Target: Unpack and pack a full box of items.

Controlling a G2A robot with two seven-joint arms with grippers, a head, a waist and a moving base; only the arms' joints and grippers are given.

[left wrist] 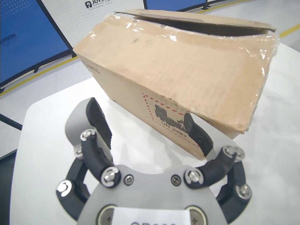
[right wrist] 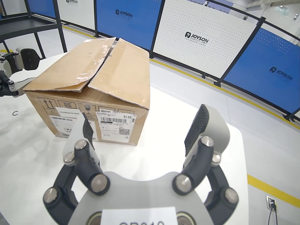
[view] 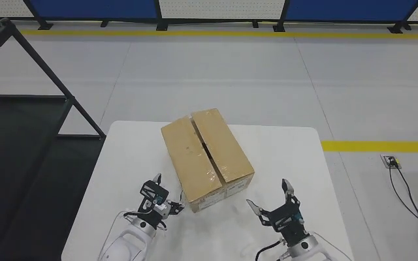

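The box (view: 207, 158) sits closed in the middle of the surface (view: 287, 150), its top flaps slightly gapped. The left end effector (left wrist: 140, 110) and right end effector (right wrist: 144, 113) are spread and empty near its front end. Unpacking looks not yet begun; the next move likely calls for prying a flap up at the seam.

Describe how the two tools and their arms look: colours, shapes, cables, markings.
The left tool and right tool match: a silver base plate with a white printed label, black curved links joined by round silver bolts, and two pale grey fingers faced with black ribbed pads. In the top view the arms are white, with thin black cables by the wrists.
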